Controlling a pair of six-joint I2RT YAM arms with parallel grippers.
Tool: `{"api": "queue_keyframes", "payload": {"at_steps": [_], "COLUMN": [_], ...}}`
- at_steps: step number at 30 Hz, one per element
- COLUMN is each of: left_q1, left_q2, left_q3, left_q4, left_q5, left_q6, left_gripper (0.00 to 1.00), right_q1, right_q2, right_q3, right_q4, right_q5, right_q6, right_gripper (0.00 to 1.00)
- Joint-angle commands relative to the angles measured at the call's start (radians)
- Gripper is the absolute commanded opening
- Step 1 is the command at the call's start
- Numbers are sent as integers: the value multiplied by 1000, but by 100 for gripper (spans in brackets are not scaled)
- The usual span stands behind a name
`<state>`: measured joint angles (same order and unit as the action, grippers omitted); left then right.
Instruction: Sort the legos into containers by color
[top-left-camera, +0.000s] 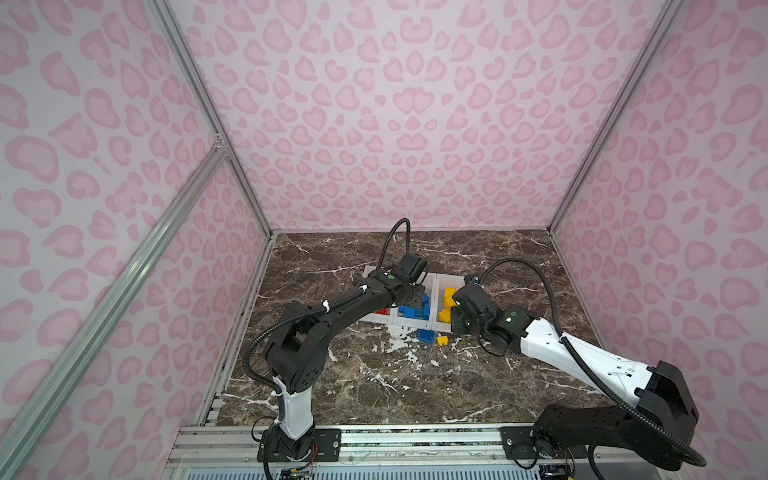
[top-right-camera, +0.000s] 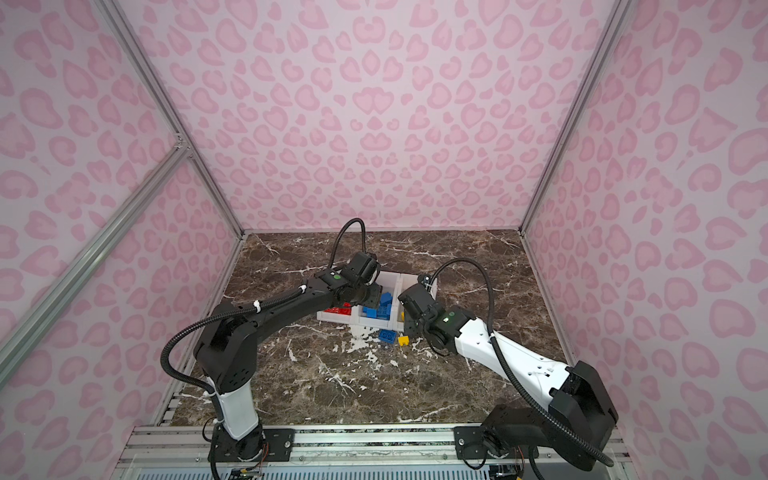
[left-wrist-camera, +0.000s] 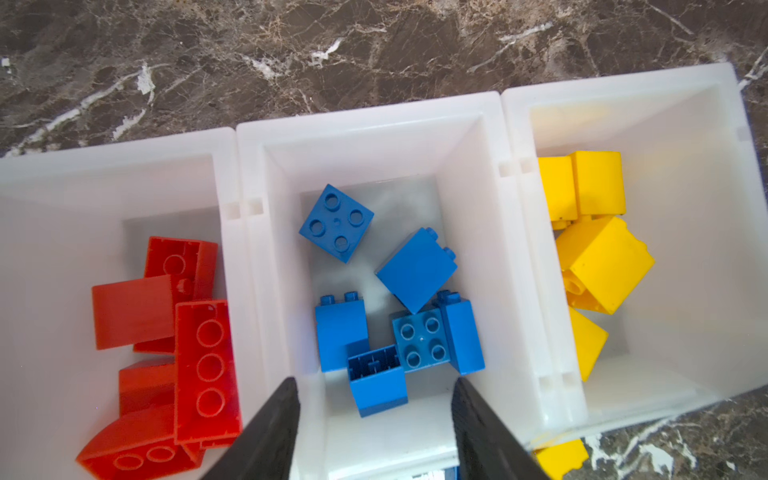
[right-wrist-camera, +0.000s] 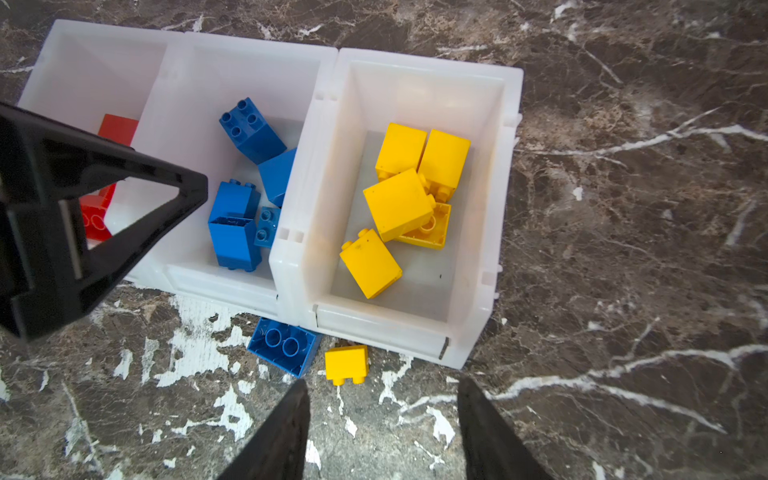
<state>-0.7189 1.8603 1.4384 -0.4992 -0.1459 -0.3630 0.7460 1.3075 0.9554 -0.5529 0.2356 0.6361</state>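
Marble tabletop (top-left-camera: 415, 374), left arm (top-left-camera: 332, 316) bent over containers (left-wrist-camera: 374, 120), fingers (left-wrist-camera: 272, 432) apart

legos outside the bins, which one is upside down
The blue lego, hollow underside facing up with its tubes showing. The yellow lego beside it lies on its side, studs pointing sideways.

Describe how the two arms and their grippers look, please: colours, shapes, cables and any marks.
The left arm is mostly black, with a white link above its base; the right arm has a long white link between black joints. A black ribbed cable runs along each. Each wrist carries a green light. The left gripper and right gripper have black tapering fingers.
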Motion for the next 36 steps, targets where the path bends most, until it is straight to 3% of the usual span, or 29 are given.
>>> {"api": "queue_keyframes", "payload": {"at_steps": [1,16,30,36], "left_q1": [1,11,37,41], "left_q2": [-24,-129,-353,-441], "left_q3": [-34,-87,-302,-386], "left_q4": [17,34,50,47], "left_q5": [-9,-9,-50,-52], "left_q6": [8,-10,-55,-87], "left_gripper": [61,61,61,61], "right_q1": [1,13,82,125], "right_q2": [14,47,50,117], "right_q3": [-7,7,-121,-129], "right_q4": [-7,-4,26,87], "right_q5": [14,4,15,30], "right_q6": [8,8,86,122], "right_gripper": [58,58,57,56]}}
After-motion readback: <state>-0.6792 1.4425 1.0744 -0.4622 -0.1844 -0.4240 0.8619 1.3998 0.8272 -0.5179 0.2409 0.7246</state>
